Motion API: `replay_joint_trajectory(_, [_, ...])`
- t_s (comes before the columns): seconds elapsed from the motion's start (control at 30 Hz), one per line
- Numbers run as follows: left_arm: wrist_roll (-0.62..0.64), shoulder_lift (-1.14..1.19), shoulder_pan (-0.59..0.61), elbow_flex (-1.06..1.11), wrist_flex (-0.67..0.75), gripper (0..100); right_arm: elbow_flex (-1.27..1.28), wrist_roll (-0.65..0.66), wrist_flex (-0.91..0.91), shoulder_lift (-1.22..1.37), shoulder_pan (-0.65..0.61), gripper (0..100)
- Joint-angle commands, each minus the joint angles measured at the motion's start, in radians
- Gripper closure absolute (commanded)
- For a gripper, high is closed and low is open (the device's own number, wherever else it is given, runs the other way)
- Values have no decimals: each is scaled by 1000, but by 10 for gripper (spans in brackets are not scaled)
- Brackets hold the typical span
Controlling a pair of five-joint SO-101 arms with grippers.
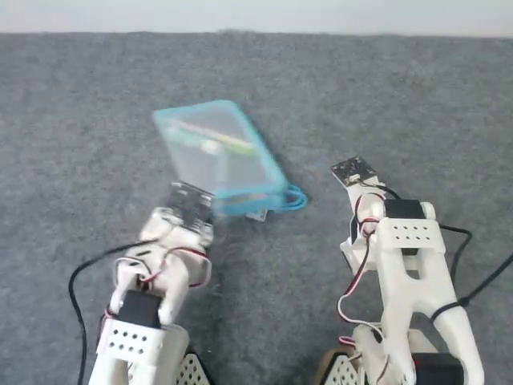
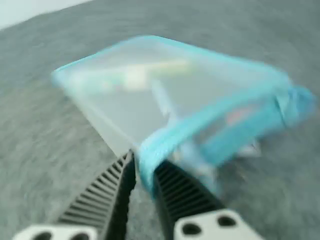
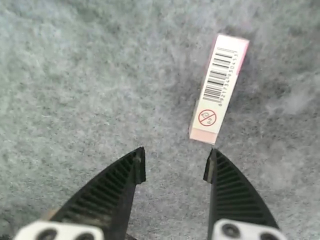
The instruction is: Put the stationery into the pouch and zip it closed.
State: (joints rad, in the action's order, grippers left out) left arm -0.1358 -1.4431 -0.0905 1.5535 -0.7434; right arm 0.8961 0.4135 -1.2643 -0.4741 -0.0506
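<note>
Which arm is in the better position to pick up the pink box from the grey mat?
Right. Its open end effector hangs just short of the pink box, with nothing between them. The left end effector is shut on the pouch's blue edge.

Left hand (image 2: pixel 144 162) pinched, right hand (image 3: pixel 175 161) agape.
</note>
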Motion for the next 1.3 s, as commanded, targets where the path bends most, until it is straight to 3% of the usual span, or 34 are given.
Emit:
replay_joint_trajectory(0.0, [164, 17, 132, -88, 32, 988, 3, 37, 8, -42, 7, 794])
replay_joint_trajectory(0.07, [210, 18, 252, -91, 49, 988, 9, 40, 15, -42, 5, 794])
replay_joint_trajectory(0.17, [106, 17, 152, -71, 25, 988, 12, 40, 18, -42, 4, 794])
replay_joint_trajectory(0.27, [124, 11, 106, -70, 17, 988, 12, 40, 12, -42, 5, 794])
replay_joint_trajectory(0.47, [222, 17, 342, -84, 81, 988, 14, 32, 16, -42, 18, 794])
replay_joint_trajectory(0.53, [158, 18, 236, -88, 46, 988, 14, 32, 18, -44, 15, 794])
replay_joint_trajectory(0.63, [-127, 9, -92, -45, -60, 988, 5, 31, 15, -53, 16, 794])
replay_joint_trajectory(0.7, [-55, 9, -75, -70, -57, 988, -6, 21, 13, -53, 12, 794])
replay_joint_trajectory(0.77, [69, 12, 34, -94, -26, 988, -23, -14, 16, -53, 12, 794])
replay_joint_trajectory(0.83, [84, 17, 92, -93, 3, 988, -43, -43, 22, -53, -8, 794])
replay_joint_trajectory(1.27, [215, 18, 58, -42, 104, 988, -327, -269, -59, -53, -364, 794])
